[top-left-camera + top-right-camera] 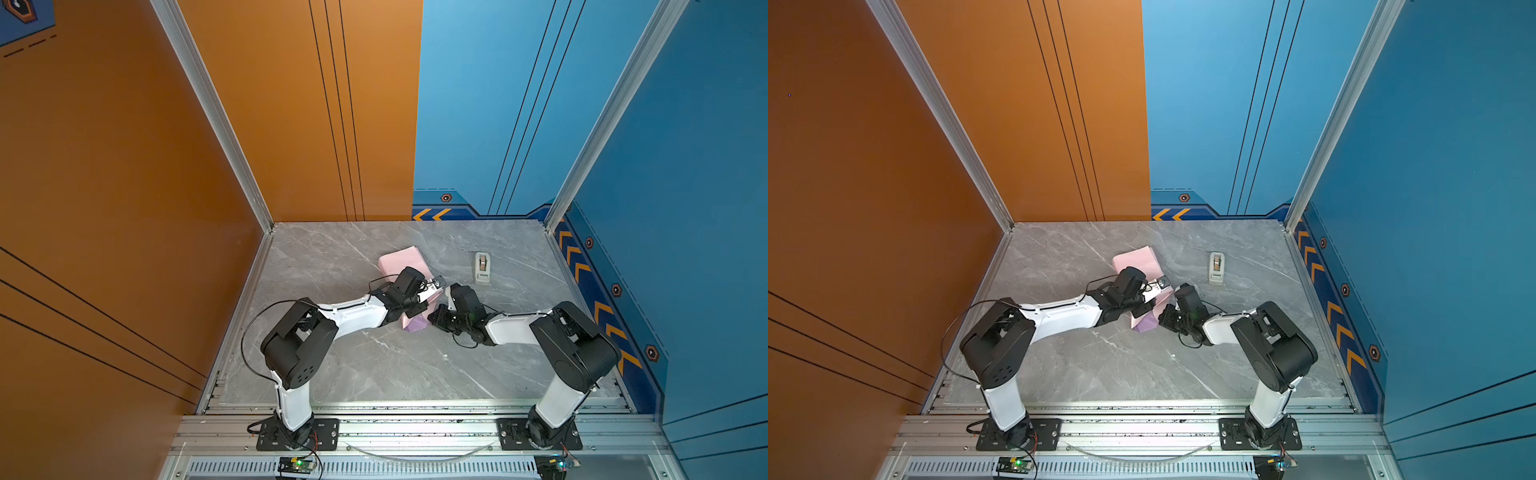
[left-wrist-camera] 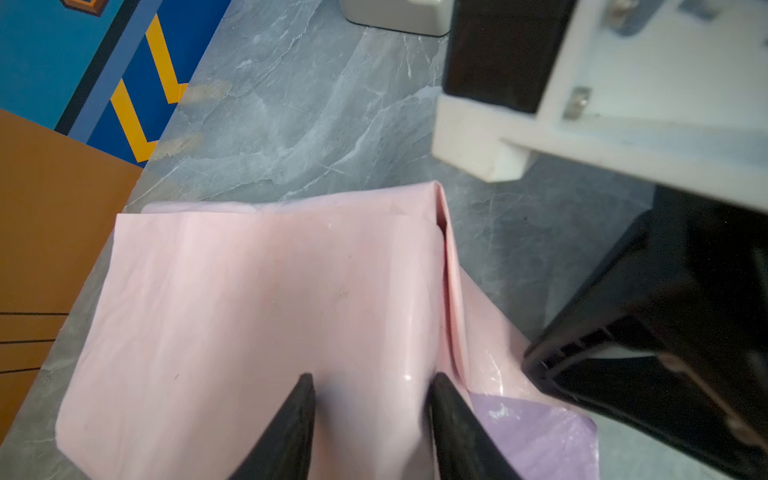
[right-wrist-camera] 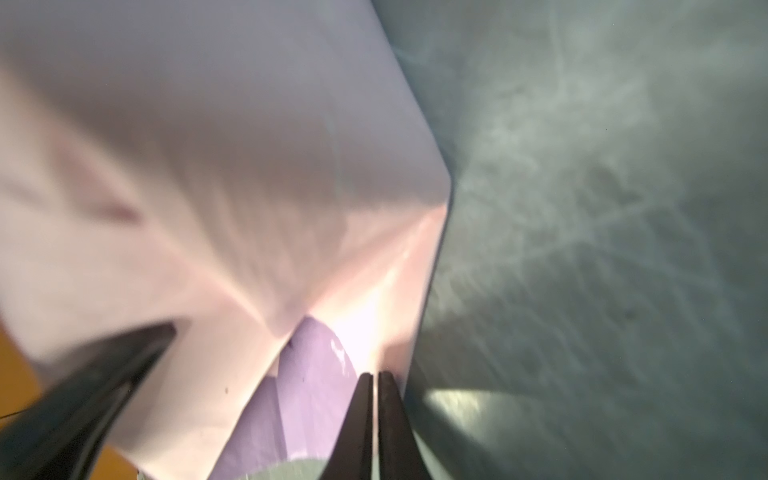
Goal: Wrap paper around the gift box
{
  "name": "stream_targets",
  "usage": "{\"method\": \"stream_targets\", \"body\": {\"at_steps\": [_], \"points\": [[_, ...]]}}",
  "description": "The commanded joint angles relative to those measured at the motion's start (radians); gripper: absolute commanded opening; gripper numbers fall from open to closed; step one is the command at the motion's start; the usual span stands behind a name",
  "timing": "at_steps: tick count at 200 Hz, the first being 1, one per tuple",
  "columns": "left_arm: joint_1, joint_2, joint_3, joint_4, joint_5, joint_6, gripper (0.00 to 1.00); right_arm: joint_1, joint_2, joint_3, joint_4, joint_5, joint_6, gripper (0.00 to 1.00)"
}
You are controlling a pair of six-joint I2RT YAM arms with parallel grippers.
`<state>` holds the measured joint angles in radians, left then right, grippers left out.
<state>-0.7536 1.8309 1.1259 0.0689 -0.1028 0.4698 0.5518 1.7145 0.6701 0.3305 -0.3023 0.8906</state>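
- In both top views, the paper [image 1: 401,259] lies folded, pink face up, mid-table [image 1: 332,365] between the two arms. A tape dispenser [image 1: 482,268] stands apart to its right.
- Left wrist view: the left gripper [image 2: 370,415], fingers apart, rests on the pink fold.
- Right wrist view: the right gripper [image 3: 375,415], fingers together, meets the paper's edge; whether it pinches the sheet cannot be told.
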Motion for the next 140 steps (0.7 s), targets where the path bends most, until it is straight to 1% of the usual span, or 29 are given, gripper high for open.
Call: {"method": "stream_targets", "body": {"at_steps": [1,33,46,56,78,92,111,125,140], "points": [[-0.006,0.014,-0.021,-0.007,0.035,-0.019,0.47,-0.008,-0.081,-0.034,-0.233,0.016,-0.045,0.2],[-0.007,-0.014,-0.016,-0.006,0.043,-0.023,0.5,-0.093,-0.275,0.04,-0.388,0.025,-0.15,0.41],[-0.008,-0.029,-0.011,-0.006,0.051,-0.031,0.52,-0.136,-0.312,0.097,-0.445,0.013,-0.2,0.47],[-0.008,-0.048,-0.003,-0.006,0.054,-0.036,0.54,-0.165,-0.31,0.15,-0.483,-0.001,-0.235,0.5],[-0.008,-0.091,0.023,-0.021,0.06,-0.065,0.6,-0.213,-0.222,0.318,-0.583,-0.047,-0.317,0.53],[-0.006,-0.126,0.037,-0.031,0.059,-0.087,0.63,-0.216,-0.135,0.43,-0.626,-0.07,-0.372,0.55],[0.007,-0.181,0.045,-0.055,0.051,-0.16,0.66,-0.214,-0.01,0.573,-0.678,-0.101,-0.419,0.56],[0.031,-0.222,0.043,-0.091,0.026,-0.274,0.67,-0.212,0.073,0.663,-0.718,-0.117,-0.445,0.58],[0.076,-0.257,0.039,-0.162,0.021,-0.422,0.67,-0.207,0.137,0.719,-0.744,-0.139,-0.457,0.59]]}}
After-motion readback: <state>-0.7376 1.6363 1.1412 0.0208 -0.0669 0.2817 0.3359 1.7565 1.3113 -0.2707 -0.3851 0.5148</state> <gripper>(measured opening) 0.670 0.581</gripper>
